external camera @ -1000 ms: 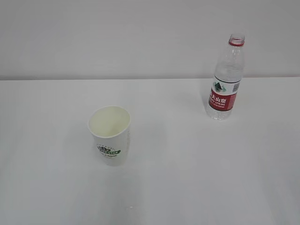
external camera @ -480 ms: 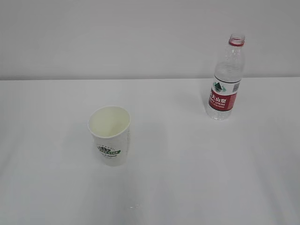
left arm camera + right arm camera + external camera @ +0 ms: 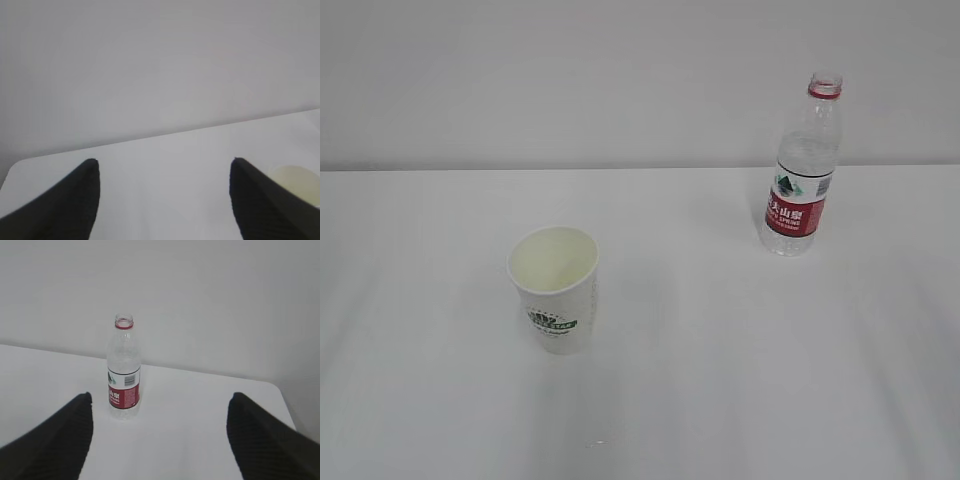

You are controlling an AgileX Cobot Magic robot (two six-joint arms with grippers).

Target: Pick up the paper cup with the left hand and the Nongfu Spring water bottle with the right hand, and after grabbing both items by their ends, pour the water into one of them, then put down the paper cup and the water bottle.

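Both tools apart from bottle [image 3: 123,371]

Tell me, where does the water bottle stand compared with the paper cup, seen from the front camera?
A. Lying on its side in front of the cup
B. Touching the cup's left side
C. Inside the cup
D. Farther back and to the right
D: the Nongfu Spring water bottle stands upright, uncapped, well apart from the paper cup, farther back and to its right.

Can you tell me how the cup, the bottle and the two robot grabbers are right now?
Paper cup: upright on the table, looks empty.
Water bottle: upright, cap off, untouched.
Left gripper: open, holding nothing.
Right gripper: open, holding nothing, bottle ahead of it.
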